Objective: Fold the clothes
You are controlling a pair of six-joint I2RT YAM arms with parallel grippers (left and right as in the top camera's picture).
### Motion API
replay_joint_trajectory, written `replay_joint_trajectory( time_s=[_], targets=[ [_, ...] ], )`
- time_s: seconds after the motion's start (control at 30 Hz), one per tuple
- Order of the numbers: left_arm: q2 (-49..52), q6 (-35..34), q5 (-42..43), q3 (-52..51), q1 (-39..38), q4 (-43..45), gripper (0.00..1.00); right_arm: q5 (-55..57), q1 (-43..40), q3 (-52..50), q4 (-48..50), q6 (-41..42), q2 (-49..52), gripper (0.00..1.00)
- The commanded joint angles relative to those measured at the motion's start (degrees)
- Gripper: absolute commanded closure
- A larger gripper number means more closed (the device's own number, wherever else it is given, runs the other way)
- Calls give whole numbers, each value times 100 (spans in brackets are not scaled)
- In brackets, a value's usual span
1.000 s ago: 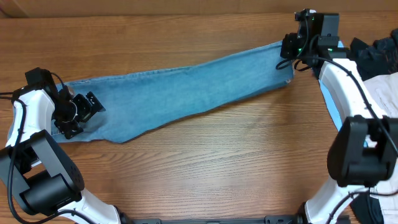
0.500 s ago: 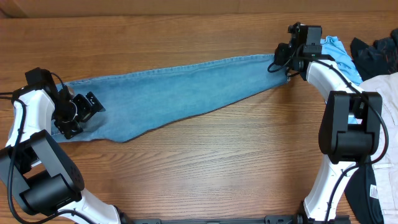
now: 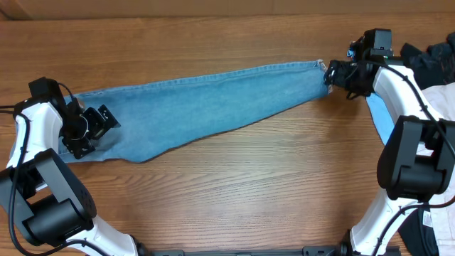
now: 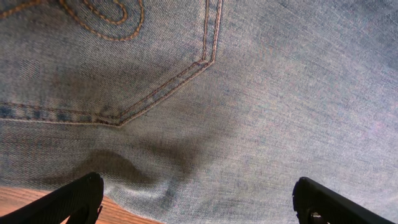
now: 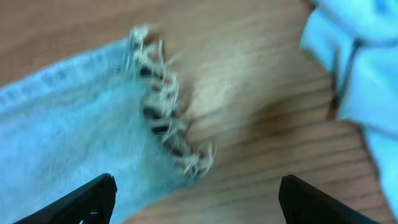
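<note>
A: Start nearest the robot. What lies there?

B: Bare wood of the table (image 3: 249, 178), nothing on that stretch. A little farther, at the left edge, the left gripper (image 3: 96, 130) sits over the wide waist end of the jeans (image 3: 213, 103).

A: State of that pincer?

B: Its fingers are spread wide with nothing between them. The left wrist view shows both tips at the bottom corners, denim filling the rest. The stitched corner of a back pocket (image 4: 124, 62) shows at upper left. A soft wrinkle lies just ahead of the left finger, and a sliver of wood shows at the lower left. Whether the tips touch the cloth cannot be told.

A: And the jeans as a whole?

B: One long strip, flat on the table. It runs from the near-left end slanting away to the far right and narrows as it goes.

A: The far end?

B: The frayed hem (image 5: 168, 124) ends just beside the right gripper (image 3: 331, 74). The right wrist view is blurred, but the fingers stand apart and hold nothing. The hem's corner lies just ahead of the gap, with wood to its right.

A: Beyond that?

B: A sky-blue T-shirt (image 5: 367, 74) lies to the right of the hem, apart from it. At the far right edge are a pale garment (image 3: 442, 103) and, farther back, dark clothes (image 3: 434, 60).
</note>
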Motion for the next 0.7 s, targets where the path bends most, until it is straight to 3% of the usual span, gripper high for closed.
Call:
replay_joint_trajectory(
  time_s=[0.0, 0.43, 0.57, 0.67],
  targets=[
    [44, 116, -31, -48, -28, -35, 0, -323, 37, -83, -31, -208, 90, 13],
    [44, 114, -31, -48, -28, -15, 0, -1005, 37, -282, 356, -199, 619, 19],
    [44, 114, -31, -48, -28, -13, 0, -1394, 37, -284, 472, -168, 728, 45],
    [44, 114, -31, -48, -28, -17, 0, -1438, 37, -282, 616, 127, 728, 71]
  ],
)
